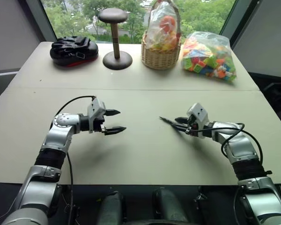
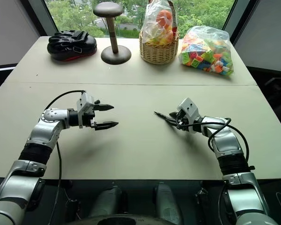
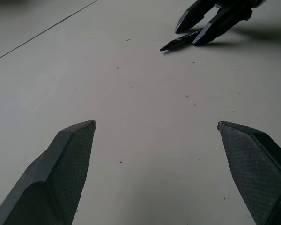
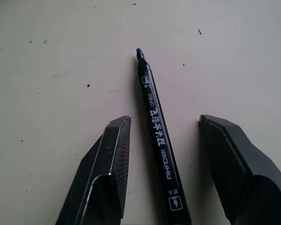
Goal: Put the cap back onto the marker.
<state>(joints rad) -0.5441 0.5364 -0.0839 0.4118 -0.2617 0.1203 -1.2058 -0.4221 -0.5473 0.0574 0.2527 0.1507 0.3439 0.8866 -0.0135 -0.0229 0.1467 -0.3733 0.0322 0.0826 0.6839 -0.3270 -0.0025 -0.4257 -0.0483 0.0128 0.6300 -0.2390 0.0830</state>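
While thin black marker (image 4: 158, 140) lies on beige table (image 1: 140, 154) between right gripper (image 1: 180, 123) fingers, not clamped | left gripper (image 1: 115, 121) spread, empty | wicker basket (image 1: 160, 57): bagged fruit | clear bag (image 1: 208, 55): coloured blocks

The place looks like a lab or test room: a plain pale table (image 1: 140, 79) stands against a big window (image 1: 131, 14) with trees outside, carrying an odd assortment of props — basket (image 1: 160, 57), bagged blocks (image 1: 209, 55), wooden stand (image 1: 116, 42).
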